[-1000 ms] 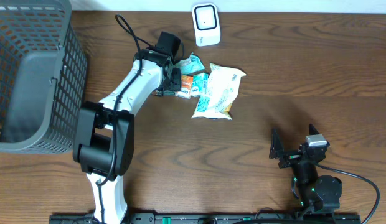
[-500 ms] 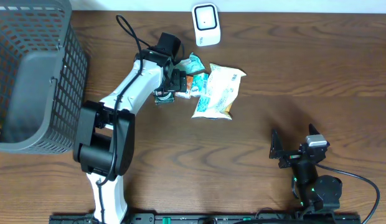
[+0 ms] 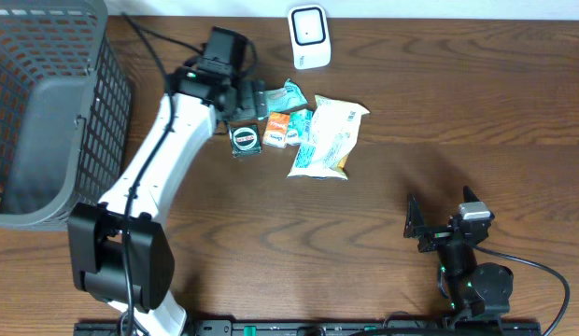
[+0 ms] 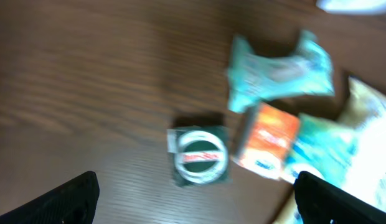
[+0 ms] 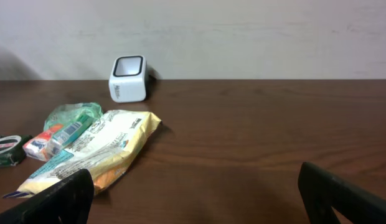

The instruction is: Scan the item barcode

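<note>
Plainly, the left claw is spread wide and nothing is gripped by it; its two fingertips are seen at the lower corners of the left wrist view with a tin on the table between them. The tin, a dark green pack with a round label, is found flat on the table just ahead of this claw, roughly centred between its fingers and apart from both. Just beside the tin, toward the claw's right finger, an orange box is seen, and a teal pouch lies farther ahead of the claw, past the box. A yellow bag is laid beyond the box, at that same side. The scanner stands upright well beyond the pouch, at the table's far edge, clear of every pack. A basket is placed well off on the claw's other side.

The right claw is likewise spread wide and holds nothing. It is kept well above the table, well apart from the packs, with the bag and scanner seen far ahead of it and to its left.
</note>
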Motion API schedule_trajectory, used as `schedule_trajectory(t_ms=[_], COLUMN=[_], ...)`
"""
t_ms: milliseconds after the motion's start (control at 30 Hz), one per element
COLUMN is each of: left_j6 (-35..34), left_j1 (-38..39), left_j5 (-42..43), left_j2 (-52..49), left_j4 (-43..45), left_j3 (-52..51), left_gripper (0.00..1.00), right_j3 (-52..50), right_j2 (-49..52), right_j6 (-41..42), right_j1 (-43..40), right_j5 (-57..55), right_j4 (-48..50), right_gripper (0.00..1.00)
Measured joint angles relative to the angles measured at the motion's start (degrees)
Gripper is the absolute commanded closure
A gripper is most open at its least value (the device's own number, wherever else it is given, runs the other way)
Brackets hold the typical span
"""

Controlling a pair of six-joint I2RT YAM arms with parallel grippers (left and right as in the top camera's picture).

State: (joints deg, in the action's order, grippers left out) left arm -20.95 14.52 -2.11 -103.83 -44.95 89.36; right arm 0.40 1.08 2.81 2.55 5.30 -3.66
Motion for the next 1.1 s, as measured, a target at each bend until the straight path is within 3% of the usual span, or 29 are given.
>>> schedule_trajectory(t_ms=[233, 533, 667, 867, 1000, 1100], left_j6=[-3.4, -4.2, -4.4, -4.4, -4.4, -4.5], left_j1=[-7.9, -7.2, -7.2, -7.2, -7.2, -7.2], left_j5=[-0.9, -0.9, -0.9, -0.9, -0.9, -0.9], left_j2=[0.0, 0.0, 0.0, 0.0, 0.0, 0.0], left_j4=[-1.2, -1.4, -1.4, -1.4, -1.4, -1.5], left_j3=[0.0, 0.0, 0.0, 0.0, 0.0, 0.0], left_gripper=[0.02, 0.02, 0.02, 0.02, 0.02, 0.02], right_j3=[0.0, 0.0, 0.0, 0.0, 0.0, 1.9], right_j2=[0.0, 0.0, 0.0, 0.2, 0.8, 2.0], right_j6=[0.0, 0.0, 3.9, 11.5, 12.2, 10.2], right_j1=[0.0, 0.0, 0.0, 0.0, 0.0, 0.0], right_j5=[0.0, 0.0, 2.5, 7.4, 8.8, 9.2], right_j4=[0.0, 0.4, 2.5, 22.8, 42.4, 45.9], right_gripper=[0.01, 0.01, 0.01, 0.01, 0.01, 0.01])
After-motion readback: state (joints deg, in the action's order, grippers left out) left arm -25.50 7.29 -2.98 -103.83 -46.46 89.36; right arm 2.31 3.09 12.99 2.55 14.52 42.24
